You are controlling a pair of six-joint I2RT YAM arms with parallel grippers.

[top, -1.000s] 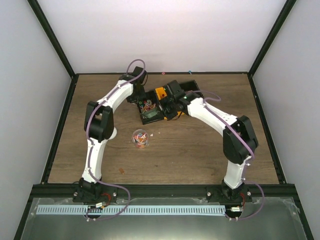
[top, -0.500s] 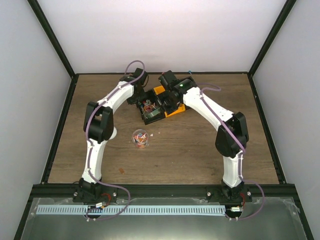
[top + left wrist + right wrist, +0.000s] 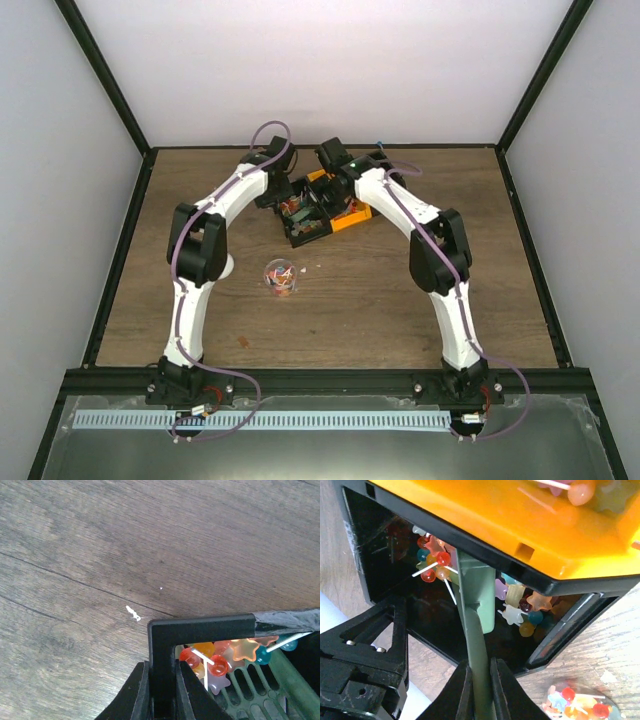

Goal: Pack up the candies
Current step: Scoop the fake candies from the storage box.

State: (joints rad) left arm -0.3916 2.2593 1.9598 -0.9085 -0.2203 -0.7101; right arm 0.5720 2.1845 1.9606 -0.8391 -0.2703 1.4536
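At the far middle of the worktop, the left pincer is clamped on the black box's rim. The right pincer, clamped on the green scoop, holds it among the candies inside. The clear jar holds a good heap of them; most of the packing seems undone.

Wood-grain tabletop filled the middle of the frame, evenly lit. Plain white walls enclosed back, left and right; black frame struts ran up the corners. Slotted cable duct lay along the bottom edge.
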